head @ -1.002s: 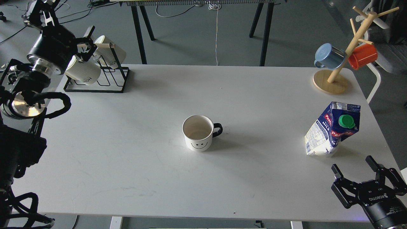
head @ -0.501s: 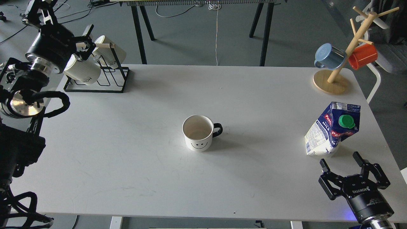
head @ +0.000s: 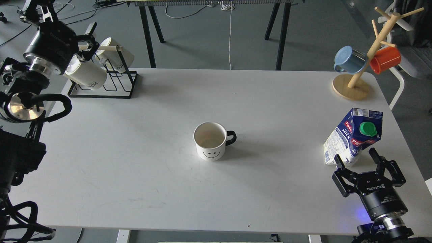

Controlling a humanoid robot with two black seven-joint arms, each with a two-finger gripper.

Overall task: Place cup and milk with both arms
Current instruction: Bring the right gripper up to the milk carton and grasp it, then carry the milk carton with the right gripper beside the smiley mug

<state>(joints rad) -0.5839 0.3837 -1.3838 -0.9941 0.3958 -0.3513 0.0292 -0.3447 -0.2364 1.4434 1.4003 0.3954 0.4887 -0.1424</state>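
A white ribbed cup (head: 87, 74) hangs tilted at the black wire rack (head: 114, 89) at the table's far left. My left gripper (head: 85, 43) is open at that cup's upper end. A blue and white milk carton (head: 344, 138) with a green cap stands leaning at the right. My right gripper (head: 355, 156) is open, its fingertips just in front of the carton's base, one on each side. A white smiley mug (head: 210, 141) with a black handle stands upright mid-table.
A second white cup (head: 113, 55) hangs on the same rack. A wooden mug tree (head: 351, 88) at the far right corner holds a blue mug (head: 349, 60) and an orange mug (head: 384, 59). The white table (head: 135, 162) ends close behind my right gripper.
My right gripper has moved forward and left, up to the milk carton's base, still open. My left gripper has shifted slightly up and left.
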